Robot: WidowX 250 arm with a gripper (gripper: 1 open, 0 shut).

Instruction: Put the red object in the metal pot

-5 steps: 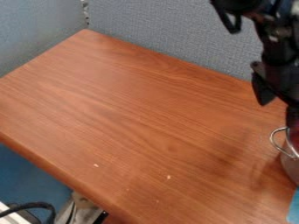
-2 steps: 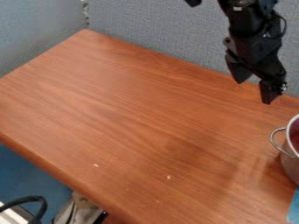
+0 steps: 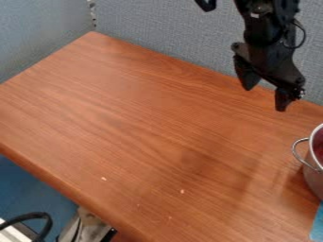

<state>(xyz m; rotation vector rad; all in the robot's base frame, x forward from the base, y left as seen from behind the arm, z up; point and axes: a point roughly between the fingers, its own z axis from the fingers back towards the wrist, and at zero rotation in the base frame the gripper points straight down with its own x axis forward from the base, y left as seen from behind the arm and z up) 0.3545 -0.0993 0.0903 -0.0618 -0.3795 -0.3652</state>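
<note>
The metal pot point(image 3: 308, 163) is cut off by the right edge of the camera view; only its shiny rim, a wire loop handle and part of its wall show. Something dark red point(image 3: 316, 142) shows just inside that rim, most of it out of frame. My gripper point(image 3: 266, 95) hangs above the wooden table, up and to the left of the pot and apart from it. Its jaws stand open, pointing steeply down, with nothing between the black fingers point(image 3: 245, 77).
The brown wooden table point(image 3: 127, 113) runs from the back left corner to the front edge at the bottom. A grey-blue wall point(image 3: 151, 24) stands close behind it. Cables point(image 3: 32, 230) lie below the table's front left edge.
The gripper has moved left across the view, away from the pot, and rolled a little. It has stayed open and empty.
</note>
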